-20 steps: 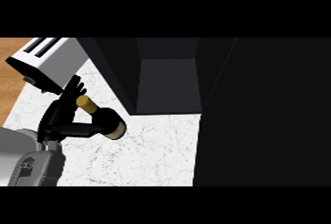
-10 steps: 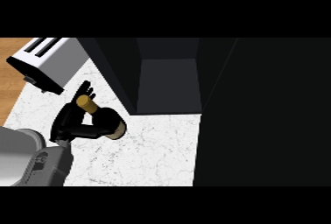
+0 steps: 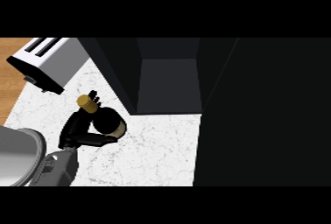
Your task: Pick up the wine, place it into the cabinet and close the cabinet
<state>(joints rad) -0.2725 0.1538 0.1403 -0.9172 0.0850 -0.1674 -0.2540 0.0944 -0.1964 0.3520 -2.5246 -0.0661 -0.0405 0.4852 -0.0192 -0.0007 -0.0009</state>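
The wine bottle is dark, with a gold cap and a tan label. It stands upright on the white marble counter, left of the cabinet. My left hand comes in from the lower left and is open round the bottle's body from the left, with its fingertips up by the cap. The dark cabinet stands open just to the right of the bottle, and its grey inside shows. A wide dark panel, likely its door, fills the view's right side. My right hand does not show.
A white toaster sits on the counter's far left corner, close behind the bottle. Wooden floor shows beyond the counter's left edge. Bare counter lies between the bottle and the cabinet's front.
My left hand's fingers, straight beside the bottle a second ago, have moved closer to its cap. The forearm has shifted a little to the right, and the bottle has barely moved.
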